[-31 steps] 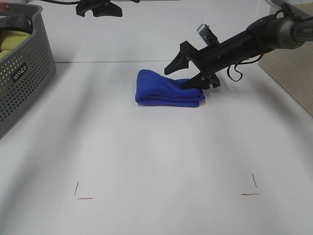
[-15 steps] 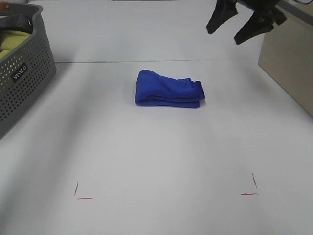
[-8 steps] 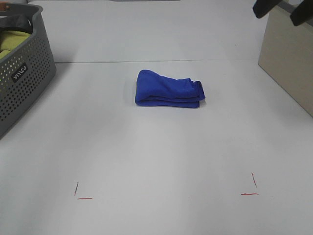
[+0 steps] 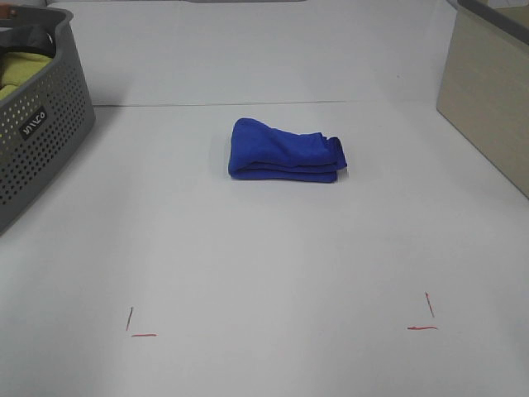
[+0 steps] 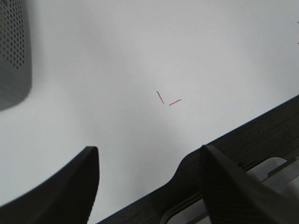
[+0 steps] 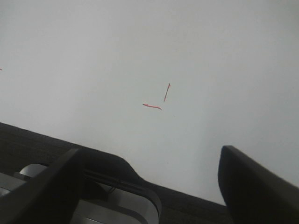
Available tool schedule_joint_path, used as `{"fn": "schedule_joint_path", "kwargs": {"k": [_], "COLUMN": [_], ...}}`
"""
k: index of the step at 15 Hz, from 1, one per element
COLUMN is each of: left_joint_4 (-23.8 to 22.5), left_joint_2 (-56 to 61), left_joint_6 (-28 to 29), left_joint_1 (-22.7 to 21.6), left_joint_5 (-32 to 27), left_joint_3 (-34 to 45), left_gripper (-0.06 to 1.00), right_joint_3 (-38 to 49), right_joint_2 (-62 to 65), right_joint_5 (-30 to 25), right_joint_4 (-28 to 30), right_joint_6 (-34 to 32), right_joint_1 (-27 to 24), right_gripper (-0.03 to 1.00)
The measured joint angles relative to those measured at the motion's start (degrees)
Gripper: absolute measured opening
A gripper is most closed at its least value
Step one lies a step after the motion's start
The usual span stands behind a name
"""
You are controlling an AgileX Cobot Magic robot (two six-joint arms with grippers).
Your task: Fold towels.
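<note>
The royal-blue towel (image 4: 285,150) lies folded in a compact bundle on the white table, a little behind the middle in the exterior high view. Neither arm shows in that view. My left gripper (image 5: 149,186) is open and empty, high above the table over the left red corner mark (image 5: 167,99). My right gripper (image 6: 154,186) is open and empty, high above the right red corner mark (image 6: 158,100). The towel is not in either wrist view.
A grey perforated basket (image 4: 37,124) holding a yellow-green cloth (image 4: 18,66) stands at the left edge; its corner shows in the left wrist view (image 5: 14,51). A beige box (image 4: 488,91) stands at the right. Red corner marks (image 4: 136,324) (image 4: 424,318) are near the front.
My right gripper let go of the folded towel, rose up and to the right, and left the exterior high view. The towel has stayed in place.
</note>
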State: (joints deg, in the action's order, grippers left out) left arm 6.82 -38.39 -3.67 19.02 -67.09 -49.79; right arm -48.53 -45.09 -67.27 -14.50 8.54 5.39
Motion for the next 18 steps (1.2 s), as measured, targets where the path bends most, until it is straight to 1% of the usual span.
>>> {"fn": "schedule_joint_path", "kwargs": {"k": [1,2,3,4,5,7,9,18], "left_joint_4": [0.0,-0.1,-0.1,0.0,0.1,0.7,1.1,1.3], "left_joint_2": [5.4,9.9,12.1,17.6,19.3,23.1,23.5,23.7], "left_joint_6": [-1.5,-3.2,-4.1,-6.8,-7.8,-10.7,-12.0,-12.2], "left_joint_1": [0.0,0.1,0.1,0.1,0.1,0.1,0.1,0.1], "left_joint_5": [1.1,1.8,2.3,4.0,4.4,6.6,6.9,6.6], "left_joint_3": [4.7,8.5,10.3,14.7,16.0,19.6,20.1,20.7], "left_gripper": [0.60,0.60,0.60,0.60,0.60,0.60,0.60,0.60], "right_joint_3": [3.4,5.0,7.7,10.4,12.8,17.3,19.2,19.2], "right_joint_2": [4.8,7.1,11.2,15.7,19.5,26.6,32.5,33.1], "right_joint_5": [0.5,0.7,1.0,1.2,1.5,3.7,5.0,5.4], "right_joint_4": [0.6,0.9,1.5,2.6,3.5,4.2,4.5,4.5], "right_joint_6": [0.0,0.0,0.1,0.2,0.3,1.2,1.7,1.7], "right_joint_1": [0.0,0.0,0.0,0.0,0.0,0.0,0.0,0.0], "right_gripper": [0.75,0.75,0.75,0.75,0.75,0.75,0.75,0.75]}}
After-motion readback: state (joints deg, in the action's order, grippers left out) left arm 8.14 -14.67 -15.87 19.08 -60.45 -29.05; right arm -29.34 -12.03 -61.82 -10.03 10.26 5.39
